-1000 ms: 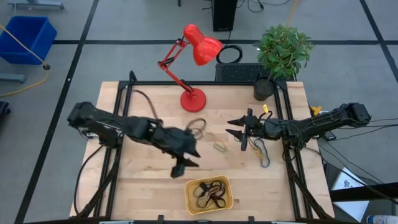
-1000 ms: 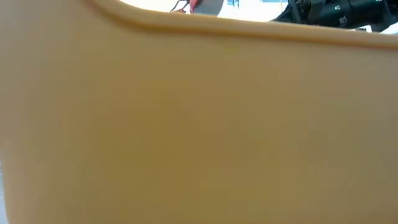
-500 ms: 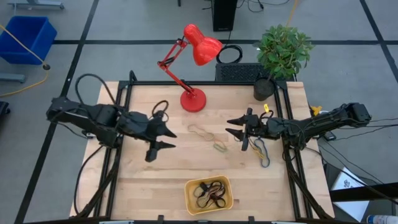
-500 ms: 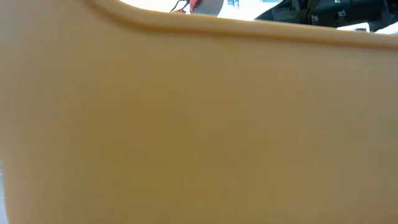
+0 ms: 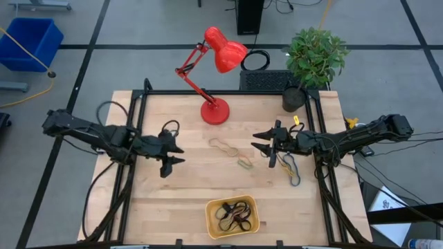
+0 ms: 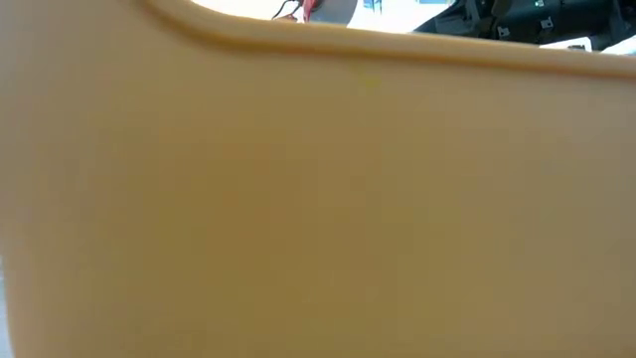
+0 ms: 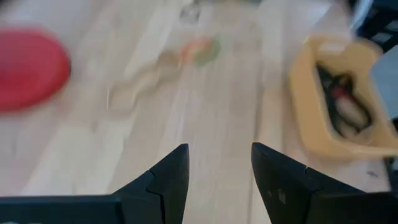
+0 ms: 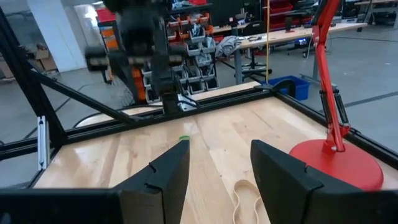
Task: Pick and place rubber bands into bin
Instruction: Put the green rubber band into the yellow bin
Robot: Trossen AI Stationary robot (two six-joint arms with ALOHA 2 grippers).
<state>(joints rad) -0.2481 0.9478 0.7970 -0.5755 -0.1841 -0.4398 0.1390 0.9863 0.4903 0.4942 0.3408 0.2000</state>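
Yellow bin (image 5: 232, 216) holds several rubber bands; more bands (image 5: 223, 146) left beyond it on desk (image 5: 173, 197). Both hands spread, empty.

Robot lab or workshop. Two dark robot arms (image 5: 97, 133) bolted at wooden surface (image 5: 173, 187) with black metal frame (image 5: 138, 104) around it. Grey floor (image 5: 138, 62) marked with black tape lines. Big blue bin (image 5: 29, 41) on floor. Far off, shelves of small parts bins (image 8: 196, 40), long workbench (image 8: 292, 34) with stuff on it, chair legs. Red desk lamp (image 5: 214, 76) and potted plant (image 5: 315, 59) on surface.
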